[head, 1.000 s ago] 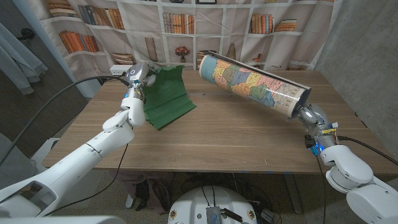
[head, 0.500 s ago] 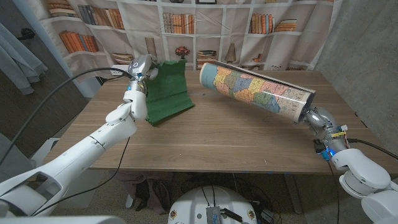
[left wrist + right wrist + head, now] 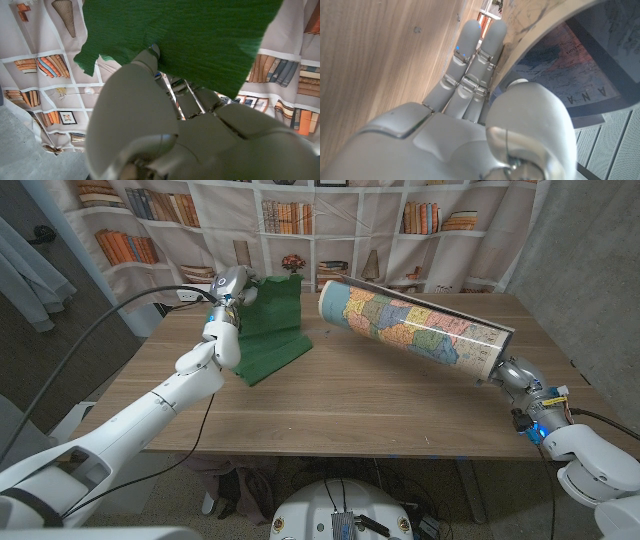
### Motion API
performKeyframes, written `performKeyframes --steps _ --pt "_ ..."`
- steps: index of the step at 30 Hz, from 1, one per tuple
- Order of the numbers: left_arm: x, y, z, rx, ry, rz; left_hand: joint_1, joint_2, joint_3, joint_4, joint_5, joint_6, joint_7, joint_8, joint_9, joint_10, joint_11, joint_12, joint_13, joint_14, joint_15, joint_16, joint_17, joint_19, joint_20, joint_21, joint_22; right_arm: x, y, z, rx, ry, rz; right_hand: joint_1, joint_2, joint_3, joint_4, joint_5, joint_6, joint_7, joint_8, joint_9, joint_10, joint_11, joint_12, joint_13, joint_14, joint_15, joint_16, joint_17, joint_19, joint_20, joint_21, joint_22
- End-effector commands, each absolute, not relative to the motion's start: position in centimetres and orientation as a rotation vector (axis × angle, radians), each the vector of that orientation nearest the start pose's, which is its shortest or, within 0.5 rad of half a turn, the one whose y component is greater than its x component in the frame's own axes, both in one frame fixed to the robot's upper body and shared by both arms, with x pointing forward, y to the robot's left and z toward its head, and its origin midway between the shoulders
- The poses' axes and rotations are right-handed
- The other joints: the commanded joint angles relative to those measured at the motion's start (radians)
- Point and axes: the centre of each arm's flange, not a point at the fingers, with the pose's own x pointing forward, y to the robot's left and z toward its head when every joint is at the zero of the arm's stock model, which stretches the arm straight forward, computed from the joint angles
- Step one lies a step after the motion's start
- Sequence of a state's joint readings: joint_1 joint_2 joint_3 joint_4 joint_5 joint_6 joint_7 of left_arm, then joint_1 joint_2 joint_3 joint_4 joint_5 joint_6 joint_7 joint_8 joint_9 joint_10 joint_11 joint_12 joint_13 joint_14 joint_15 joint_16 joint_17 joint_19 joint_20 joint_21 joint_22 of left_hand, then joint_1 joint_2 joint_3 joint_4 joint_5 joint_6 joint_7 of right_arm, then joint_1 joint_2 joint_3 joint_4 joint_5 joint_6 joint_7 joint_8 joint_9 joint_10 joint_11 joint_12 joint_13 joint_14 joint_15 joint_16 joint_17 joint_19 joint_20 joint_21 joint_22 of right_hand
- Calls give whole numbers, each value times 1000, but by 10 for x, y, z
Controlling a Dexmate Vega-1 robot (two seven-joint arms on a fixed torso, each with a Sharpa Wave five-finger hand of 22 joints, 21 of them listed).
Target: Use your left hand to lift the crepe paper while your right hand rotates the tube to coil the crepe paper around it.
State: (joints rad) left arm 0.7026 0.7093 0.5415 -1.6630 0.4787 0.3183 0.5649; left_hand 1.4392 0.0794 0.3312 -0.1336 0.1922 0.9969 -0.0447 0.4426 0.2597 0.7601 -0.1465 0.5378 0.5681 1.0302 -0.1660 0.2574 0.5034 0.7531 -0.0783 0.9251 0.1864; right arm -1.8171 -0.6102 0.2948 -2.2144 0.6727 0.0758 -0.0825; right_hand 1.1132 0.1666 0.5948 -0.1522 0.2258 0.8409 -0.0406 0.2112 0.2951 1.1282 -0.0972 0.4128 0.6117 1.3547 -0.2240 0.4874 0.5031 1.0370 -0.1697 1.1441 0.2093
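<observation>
- Two hands are working over the wooden table, one at each end of the job.
- Left hand is gripping the upper edge of the green crepe paper and holding it up at the far left of the table; the paper's lower part is lying on the tabletop.
- From the left wrist, fingers are pressing against the paper, whose torn edge is hanging in front of a bookshelf-printed backdrop.
- Right hand is holding the near end of the tube, which is slanting across the right half of the table, its far end raised and pointing toward the paper but staying apart from it.
- From the right wrist, fingers are lying along the tube's outer wall and the thumb is sitting at its open mouth.
- Tube is open-ended; what is inside it cannot be told.
- Tube is carrying a coloured map; the letters "ANA" are reading on the print inside the rim; other lettering is too small to read.
</observation>
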Motion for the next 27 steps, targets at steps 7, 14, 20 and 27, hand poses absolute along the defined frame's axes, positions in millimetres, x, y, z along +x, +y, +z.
performKeyframes --steps 7,14,20,27 --pt "593 282 114 1098 -879 631 0 0 -4 4 4 7 -5 -1 3 0 -3 -7 3 -4 -63 -1 8 -10 -124 17 0 419 -346 -89 -18 -449 238 18 5 14 -8 3 7 0 5 6 10 -4 -5 4 1 -7 -3 3 -7 -57 6 -1" --pt "588 283 121 1094 -895 629 2 0 -4 2 4 10 -4 -2 2 3 -3 -9 3 -4 -64 -2 11 -14 -125 22 0 422 -341 -89 -42 -431 274 19 5 15 -9 3 8 1 5 7 11 -3 -7 4 1 -7 -3 4 -8 -57 9 -1" --pt "587 283 119 1094 -898 618 3 0 -5 2 4 14 -3 -2 1 6 -4 -11 3 -5 -63 -4 13 -17 -125 25 0 426 -339 -92 -48 -414 282 19 5 15 -9 3 8 1 4 8 10 -4 -8 6 0 -7 -5 4 -10 -57 11 -2" --pt "591 278 124 1099 -909 595 2 1 -5 3 4 10 -1 -3 3 6 -2 -12 6 -4 -63 -4 18 -21 -124 31 0 429 -335 -90 -56 -404 303 20 5 15 -9 2 8 -1 3 7 12 -3 -9 7 0 -7 -5 4 -11 -57 14 -2"
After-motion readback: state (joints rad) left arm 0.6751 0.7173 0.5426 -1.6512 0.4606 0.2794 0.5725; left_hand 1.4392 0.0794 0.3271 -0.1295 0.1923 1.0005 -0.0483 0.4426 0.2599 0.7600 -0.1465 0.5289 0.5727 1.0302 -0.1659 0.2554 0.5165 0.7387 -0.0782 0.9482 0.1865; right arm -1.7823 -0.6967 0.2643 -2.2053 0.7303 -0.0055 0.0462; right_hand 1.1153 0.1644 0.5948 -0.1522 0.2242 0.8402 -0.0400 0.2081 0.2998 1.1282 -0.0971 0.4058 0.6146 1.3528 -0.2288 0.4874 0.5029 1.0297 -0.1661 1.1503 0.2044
